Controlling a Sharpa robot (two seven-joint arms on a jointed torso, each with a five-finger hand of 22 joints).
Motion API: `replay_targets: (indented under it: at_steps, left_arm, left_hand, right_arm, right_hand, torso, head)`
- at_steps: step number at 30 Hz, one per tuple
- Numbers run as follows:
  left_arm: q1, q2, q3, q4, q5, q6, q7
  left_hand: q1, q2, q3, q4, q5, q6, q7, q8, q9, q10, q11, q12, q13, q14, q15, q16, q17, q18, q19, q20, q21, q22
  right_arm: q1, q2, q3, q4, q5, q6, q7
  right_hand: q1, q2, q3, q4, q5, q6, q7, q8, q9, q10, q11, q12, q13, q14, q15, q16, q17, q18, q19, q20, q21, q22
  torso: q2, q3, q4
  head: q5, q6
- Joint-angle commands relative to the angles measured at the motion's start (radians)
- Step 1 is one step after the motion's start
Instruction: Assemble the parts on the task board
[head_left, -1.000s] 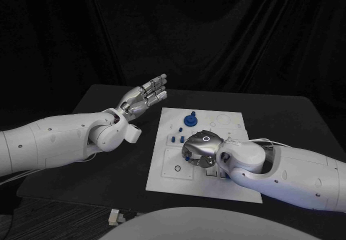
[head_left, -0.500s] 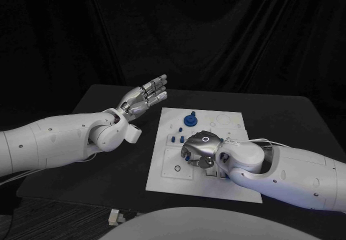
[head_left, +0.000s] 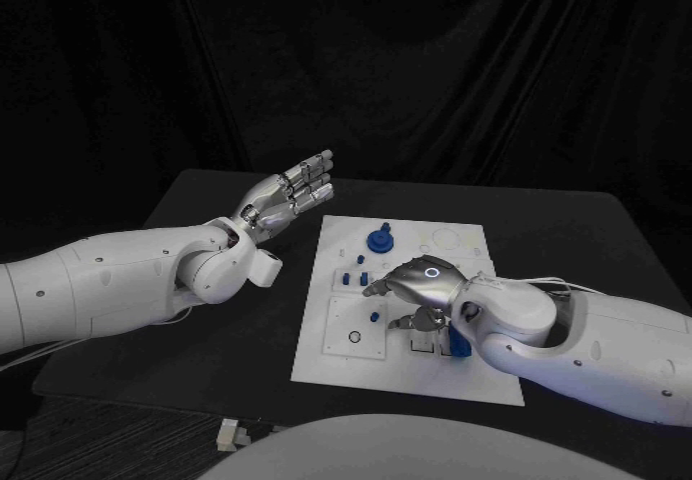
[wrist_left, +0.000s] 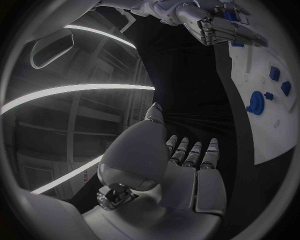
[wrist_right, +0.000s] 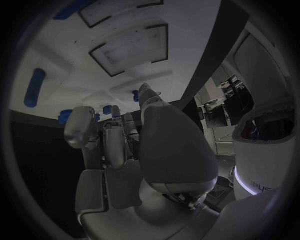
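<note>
1. Left hand (head_left: 286, 192) hovered above the tabletop (head_left: 188, 310) near its far left part, off the task board's left edge, palm sideways, fingers (head_left: 309, 172) straight and slightly apart, holding nothing. The left wrist view showed the same flat, empty hand (wrist_left: 187, 170).
2. Task board (head_left: 335, 345) lay flat in the middle of the tabletop, long side running from the near edge to the far edge.
3. A round blue part with a knob (head_left: 381, 241) stood near the board's far edge, left of centre; also seen in the left wrist view (wrist_left: 255, 102).
4. Small blue parts (head_left: 356, 276) sat in a cluster on the board just nearer than the round part, left of the right hand.
5. A small blue part (head_left: 374, 316) lay on the board's left-centre, beside a black ring outline (head_left: 353, 338).
6. Right hand (head_left: 418, 283) was over the board's middle, palm down, fingers (head_left: 405, 318) curled toward the board surface. They held nothing.
7. A blue part (head_left: 457, 343) showed on the board just beside the right wrist, toward the near edge.
8. Right wrist view: the hand (wrist_right: 134, 145) was bent toward the white board (wrist_right: 125, 75), fingers (wrist_right: 114, 137) close together, small blue parts (wrist_right: 107, 110) by the tips, an elongated blue part (wrist_right: 34, 87) lying apart on the board.
</note>
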Motion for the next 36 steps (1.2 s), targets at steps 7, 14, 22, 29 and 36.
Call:
replay_targets:
  at_steps: [7,14,22,29,36]
  left_arm:
    - [-0.001,-0.002,0.001,0.003,0.007,0.005,0.014]
    - [-0.001,-0.001,0.001,0.002,0.007,0.003,0.015]
    - [-0.001,0.003,0.001,0.002,0.007,0.003,0.015]
    - [-0.001,0.002,0.001,0.002,0.007,0.002,0.015]
    - [-0.001,0.001,0.001,0.002,0.007,0.005,0.015]
  left_hand:
    - [0.013,0.001,0.005,-0.003,0.007,0.001,0.009,0.003,0.002,-0.002,0.0,0.003,0.001,0.0,0.004,0.004,0.001,0.018,0.005,0.005,0.007,0.004]
    - [0.013,0.001,0.005,-0.003,0.007,0.002,0.009,0.003,0.002,-0.002,0.0,0.004,0.002,0.0,0.004,0.005,0.001,0.018,0.006,0.005,0.008,0.006]
    - [0.013,0.001,0.005,-0.003,0.007,0.001,0.009,0.003,0.002,-0.002,0.0,0.004,0.001,0.0,0.004,0.005,0.002,0.018,0.006,0.005,0.008,0.007]
    - [0.014,0.001,0.005,-0.003,0.007,0.002,0.009,0.003,0.002,-0.002,0.0,0.004,0.002,0.0,0.004,0.005,0.002,0.018,0.007,0.005,0.009,0.01]
    - [0.015,0.001,0.005,-0.003,0.007,0.002,0.009,0.004,0.002,-0.002,0.0,0.004,0.002,0.0,0.004,0.006,0.002,0.018,0.009,0.006,0.01,0.013]
  right_arm:
    - [0.095,-0.157,0.001,0.077,0.153,-0.203,0.016]
    - [0.132,-0.257,0.001,0.065,0.201,-0.205,-0.018]
    - [0.105,-0.265,0.001,0.001,0.199,-0.17,-0.029]
    - [0.071,-0.237,0.001,-0.052,0.191,-0.177,-0.001]
    - [0.051,-0.202,0.001,-0.087,0.189,-0.162,0.02]
  right_hand:
    - [0.011,0.013,0.006,-0.001,0.088,0.114,0.032,0.045,0.009,-0.002,0.004,0.049,-0.007,0.017,0.003,0.013,0.025,0.0,0.02,0.0,0.026,0.148]
    - [-0.011,0.018,0.004,0.0,0.083,0.171,0.04,0.07,0.014,0.021,0.003,0.08,-0.012,0.051,0.0,0.055,0.101,-0.017,0.068,-0.003,0.114,0.172]
    - [-0.02,0.019,0.003,-0.001,0.07,0.19,0.04,0.076,0.015,0.043,0.0,0.096,-0.015,0.061,-0.003,0.066,0.121,-0.021,0.083,-0.006,0.139,0.177]
    - [-0.02,0.023,0.005,-0.003,0.054,0.193,0.053,0.074,0.013,0.073,-0.007,0.111,-0.015,0.066,-0.008,0.072,0.133,-0.025,0.093,-0.01,0.159,0.182]
    - [-0.029,0.015,-0.003,-0.003,0.025,0.183,0.068,0.066,0.008,0.086,-0.009,0.116,-0.017,0.067,-0.01,0.071,0.131,-0.025,0.094,-0.013,0.16,0.182]
  torso:
    - [-0.001,-0.0002,0.0]
    - [0.0,-0.0003,0.0007]
    - [0.0,-0.0003,-0.0002]
    - [0.001,0.0002,-0.0014]
    - [0.001,0.0003,0.0001]
  head:
    - [0.014,0.0]
    - [0.0,0.0]
    - [-0.004,0.0]
    - [-0.001,0.0]
    - [-0.002,0.0]
